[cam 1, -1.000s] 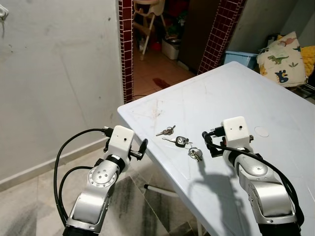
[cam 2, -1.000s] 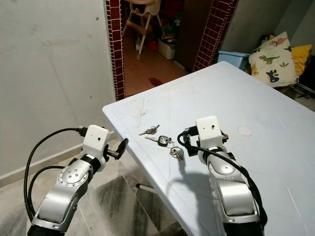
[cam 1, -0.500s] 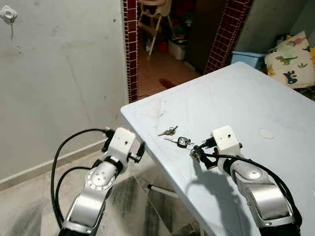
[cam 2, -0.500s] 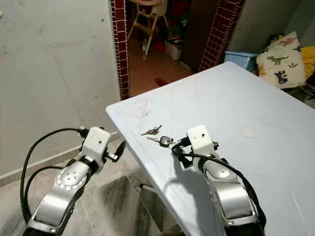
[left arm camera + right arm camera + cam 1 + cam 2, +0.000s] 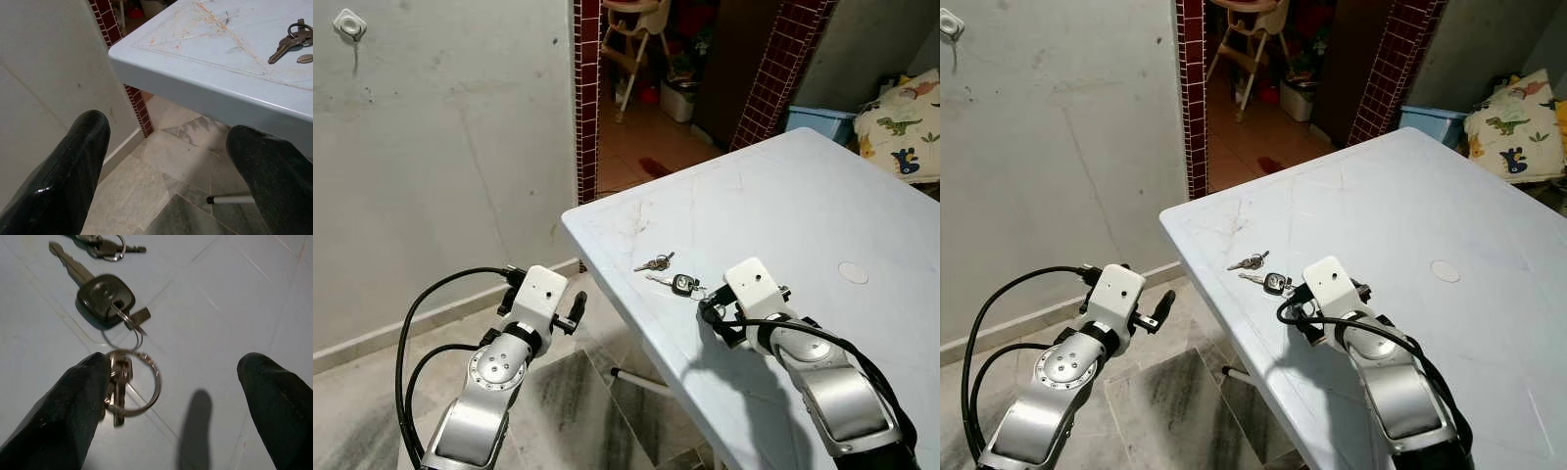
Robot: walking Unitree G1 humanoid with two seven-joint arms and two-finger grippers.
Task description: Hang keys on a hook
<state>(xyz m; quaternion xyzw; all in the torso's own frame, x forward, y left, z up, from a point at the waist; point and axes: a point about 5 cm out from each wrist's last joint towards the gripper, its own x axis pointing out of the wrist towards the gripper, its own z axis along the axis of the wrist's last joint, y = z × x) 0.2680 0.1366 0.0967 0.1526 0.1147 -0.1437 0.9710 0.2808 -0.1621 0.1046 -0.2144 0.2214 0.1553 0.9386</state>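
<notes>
Black-fobbed car key (image 5: 103, 301) and two silver key bunches, one on a steel ring (image 5: 128, 384), another beyond (image 5: 102, 246), lying near corner of pale blue plastic table (image 5: 803, 206). No legible writing. Right gripper (image 5: 171, 401) spread wide over ringed bunch, one finger touching it. Left gripper (image 5: 176, 171) spread wide beside table edge, holding nothing.

Keys (image 5: 672, 281) on table (image 5: 822, 196), near corner.

Right gripper (image 5: 171, 396) sliding forward across the white table (image 5: 822, 196), fingers now spread beside the ringed key bunch (image 5: 129, 384), near the black-headed key (image 5: 100, 303), left gripper (image 5: 570, 311) staying still
</notes>
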